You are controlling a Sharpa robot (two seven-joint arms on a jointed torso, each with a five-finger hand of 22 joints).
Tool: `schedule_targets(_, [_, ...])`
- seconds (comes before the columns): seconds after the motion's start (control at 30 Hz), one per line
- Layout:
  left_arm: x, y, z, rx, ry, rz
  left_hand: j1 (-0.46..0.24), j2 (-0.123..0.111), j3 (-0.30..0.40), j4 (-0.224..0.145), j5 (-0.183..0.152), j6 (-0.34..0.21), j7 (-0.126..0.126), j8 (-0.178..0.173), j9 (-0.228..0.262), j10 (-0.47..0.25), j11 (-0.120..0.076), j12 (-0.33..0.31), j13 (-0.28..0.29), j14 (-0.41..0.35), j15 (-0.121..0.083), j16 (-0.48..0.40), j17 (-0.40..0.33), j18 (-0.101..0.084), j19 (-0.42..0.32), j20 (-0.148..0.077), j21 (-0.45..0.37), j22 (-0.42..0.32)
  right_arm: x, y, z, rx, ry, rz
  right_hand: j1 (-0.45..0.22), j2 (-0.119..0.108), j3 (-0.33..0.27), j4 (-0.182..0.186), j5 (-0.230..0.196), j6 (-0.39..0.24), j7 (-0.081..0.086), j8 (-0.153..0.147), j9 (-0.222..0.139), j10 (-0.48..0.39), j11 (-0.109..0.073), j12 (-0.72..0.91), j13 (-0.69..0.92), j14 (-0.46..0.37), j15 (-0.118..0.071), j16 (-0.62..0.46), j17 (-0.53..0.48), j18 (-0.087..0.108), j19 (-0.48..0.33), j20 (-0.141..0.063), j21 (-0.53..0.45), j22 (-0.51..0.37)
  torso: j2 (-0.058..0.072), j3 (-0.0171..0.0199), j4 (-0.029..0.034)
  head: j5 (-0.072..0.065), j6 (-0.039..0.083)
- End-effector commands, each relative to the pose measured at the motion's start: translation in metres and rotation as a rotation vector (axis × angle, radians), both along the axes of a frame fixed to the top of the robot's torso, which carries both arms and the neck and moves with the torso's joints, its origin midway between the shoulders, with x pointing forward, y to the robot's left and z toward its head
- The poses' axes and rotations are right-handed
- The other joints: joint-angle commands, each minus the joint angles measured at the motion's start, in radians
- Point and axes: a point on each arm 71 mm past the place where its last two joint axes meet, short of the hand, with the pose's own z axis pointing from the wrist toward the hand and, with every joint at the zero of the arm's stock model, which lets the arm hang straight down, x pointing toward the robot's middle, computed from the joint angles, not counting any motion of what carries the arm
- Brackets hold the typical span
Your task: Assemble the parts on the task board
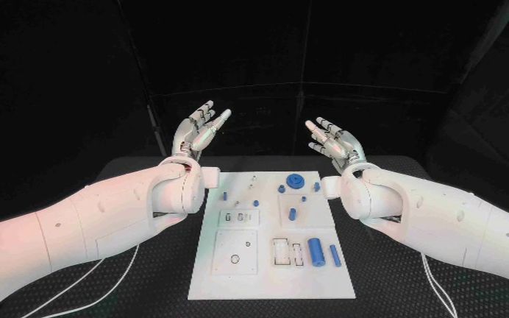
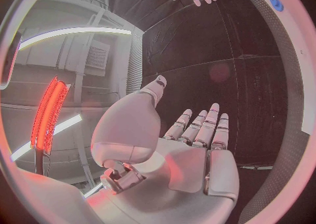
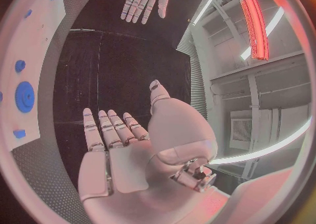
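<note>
The white rectangular task board (image 1: 271,244) lies mid-worktop with small blue plastic parts (image 1: 314,249) loose on it. The left hand (image 1: 199,131) and right hand (image 1: 336,140) hover spread, holding nothing; assembly seems not begun.

I count one white task board (image 1: 212,277) on one black table (image 1: 393,296); on the board, one blue gear-like round part (image 1: 294,179), one thick blue cylinder (image 1: 314,247), one thin blue rod (image 1: 335,255); roughly seven smaller blue pieces, too small to name; my two hands (image 1: 199,132) (image 1: 335,140), both empty.
</note>
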Motion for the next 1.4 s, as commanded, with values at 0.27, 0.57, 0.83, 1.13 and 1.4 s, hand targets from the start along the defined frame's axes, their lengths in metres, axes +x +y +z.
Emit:
schedule_targets(0.27, [0.0, -0.003, 0.005, -0.036, -0.062, -0.047, 0.045, 0.0, 0.019, 0.005, 0.009, 0.021, 0.132, 0.007, 0.003, 0.014, 0.013, 0.007, 0.002, 0.021, 0.01, 0.009, 0.004, 0.02, 0.003, 0.017, 0.007, 0.002, 0.007, 0.01, -0.006, -0.045, 0.035, 0.236, 0.262, -0.018, 0.081, -0.2, -0.013, 0.52, 0.123, 0.104, 0.047, 0.568, 0.002, 0.121, 0.035, 0.586, -0.015, 0.147, 0.038, 0.108, 0.377, 0.006, 0.122, 0.06, 0.0, 0.0, 0.0003, 0.0, 0.0])
schedule_targets(0.57, [-0.005, 0.006, 0.011, -0.042, -0.069, -0.065, 0.047, -0.002, 0.026, 0.005, 0.009, 0.027, 0.139, 0.008, 0.004, 0.019, 0.019, 0.008, 0.003, 0.028, 0.013, 0.011, 0.005, 0.019, 0.008, 0.017, 0.009, 0.004, 0.011, -0.003, 0.01, -0.64, -0.309, 0.233, 0.269, -0.042, 0.137, -0.277, -0.013, 0.686, 0.087, 0.093, 0.038, 0.724, -0.046, 0.097, 0.029, 0.817, -0.083, 0.169, 0.048, 0.123, 0.523, -0.04, 0.208, 0.084, 0.026, -0.0004, -0.0068, -0.011, -0.028])
schedule_targets(0.83, [-0.017, -0.001, 0.017, -0.042, -0.077, -0.137, 0.052, -0.002, 0.036, 0.005, 0.01, 0.027, 0.148, 0.008, 0.003, 0.024, 0.032, 0.008, 0.004, 0.042, 0.016, 0.014, 0.008, 0.016, 0.016, 0.017, 0.014, 0.006, 0.01, 0.007, 0.02, -0.949, -0.36, 0.333, 0.244, -0.079, 0.151, -0.307, -0.015, 0.754, 0.064, 0.087, 0.041, 0.805, -0.083, 0.08, 0.034, 1.065, -0.154, 0.286, 0.114, 0.122, 0.705, -0.121, 0.351, 0.15, 0.062, 0.0045, -0.0038, -0.021, -0.012])
schedule_targets(1.13, [-0.033, -0.007, 0.024, -0.068, -0.071, -0.201, 0.056, 0.001, 0.046, 0.005, 0.01, 0.036, 0.152, 0.008, 0.004, 0.04, 0.039, 0.01, 0.005, 0.089, 0.016, 0.023, 0.015, 0.016, 0.04, 0.017, 0.025, 0.012, 0.012, 0.014, 0.029, -1.208, -0.36, 0.359, 0.209, -0.103, 0.167, -0.309, -0.01, 0.79, 0.03, 0.06, 0.038, 0.884, -0.121, 0.058, 0.035, 1.188, -0.195, 0.582, 0.305, 0.117, 0.789, -0.19, 0.576, 0.282, 0.123, -0.0026, 0.0048, -0.028, 0.001])
schedule_targets(1.4, [-0.038, -0.012, 0.024, -0.095, -0.043, -0.257, 0.053, 0.009, 0.055, 0.002, 0.009, 0.054, 0.155, 0.01, 0.005, 0.126, 0.041, 0.021, 0.012, 0.199, 0.008, 0.052, 0.031, 0.025, 0.151, 0.015, 0.072, 0.036, 0.013, 0.022, 0.03, -1.317, -0.369, 0.363, 0.187, -0.12, 0.197, -0.308, -0.01, 0.78, 0.026, 0.046, 0.039, 0.859, -0.119, 0.038, 0.036, 1.172, -0.192, 0.838, 0.529, 0.118, 0.764, -0.188, 0.694, 0.359, 0.158, -0.0083, 0.0143, -0.031, 0.008])
